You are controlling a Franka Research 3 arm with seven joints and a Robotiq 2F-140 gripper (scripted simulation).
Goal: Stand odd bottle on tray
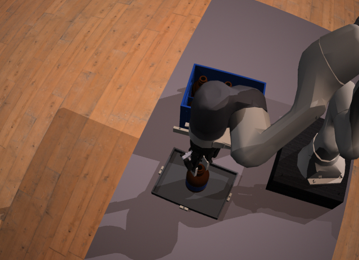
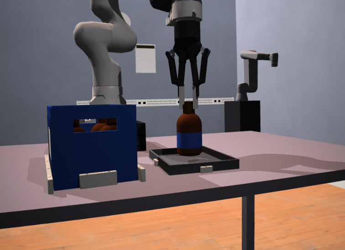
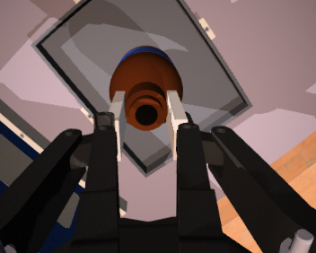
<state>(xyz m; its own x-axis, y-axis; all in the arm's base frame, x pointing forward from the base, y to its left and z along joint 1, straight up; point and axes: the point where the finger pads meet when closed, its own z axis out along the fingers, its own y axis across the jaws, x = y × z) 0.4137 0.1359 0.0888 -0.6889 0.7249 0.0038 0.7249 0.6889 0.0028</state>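
Note:
My gripper (image 1: 200, 167) (image 2: 188, 105) (image 3: 145, 106) is shut on the neck of a brown bottle with a blue label (image 1: 196, 179) (image 2: 189, 122) (image 3: 146, 72). The bottle is upright over the middle of the dark grey tray (image 1: 167, 181) (image 2: 224, 165) (image 3: 200, 85). Its base is at or just above the tray floor; I cannot tell whether it touches. The blue crate (image 1: 230, 73) (image 2: 95, 152) stands level beside the tray. Brown bottles (image 1: 203, 80) (image 2: 110, 127) show inside it, partly hidden by the arm and crate walls. Neck thickness cannot be compared here.
Small pale blocks flank the tray, such as one block (image 1: 183, 208) (image 2: 206, 169) at its edge. Larger pale blocks, such as one (image 2: 98, 179), stand against the crate. The arm's wrist hangs over the near side of the crate in the top view. The arm's black base (image 1: 281, 179) is at the right.

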